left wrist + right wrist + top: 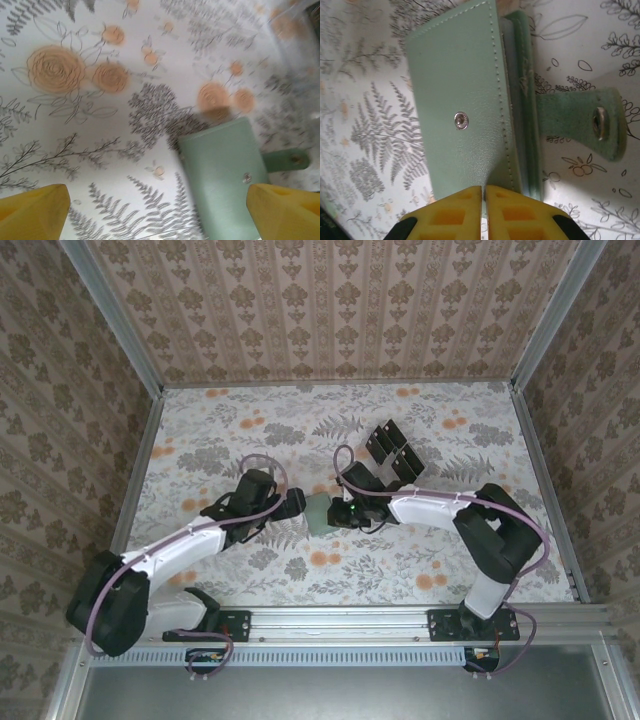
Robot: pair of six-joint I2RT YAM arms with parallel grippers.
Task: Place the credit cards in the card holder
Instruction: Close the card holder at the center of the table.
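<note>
Pinching card holder (465, 100) w/ right claw (484, 192); top cam shows no credit cards.

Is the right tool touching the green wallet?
Touching. The right wrist view shows the right tool closed on the near edge of the wallet.
</note>
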